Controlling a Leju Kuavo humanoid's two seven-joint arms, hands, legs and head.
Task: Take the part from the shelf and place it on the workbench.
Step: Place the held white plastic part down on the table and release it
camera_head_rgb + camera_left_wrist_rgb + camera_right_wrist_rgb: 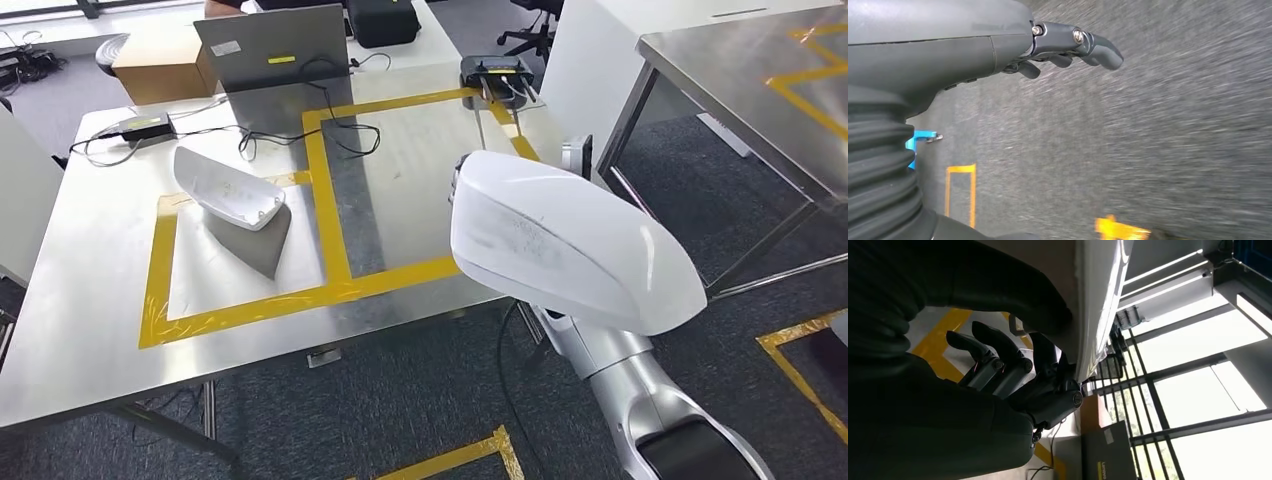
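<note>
A large white moulded shell part hangs in the air over the near right corner of the steel workbench, carried on my silver right arm. In the right wrist view my right hand grips the white part's edge between thumb and dark fingers. The part hides that hand in the head view. A second white part lies on the bench inside the left yellow-taped square. My left hand hangs over the grey carpet with its fingers loosely curled and nothing in them.
A laptop, a power brick and black cables lie along the bench's far side, with a small black device at the far right corner. Another steel table stands to the right. Yellow tape marks the carpet.
</note>
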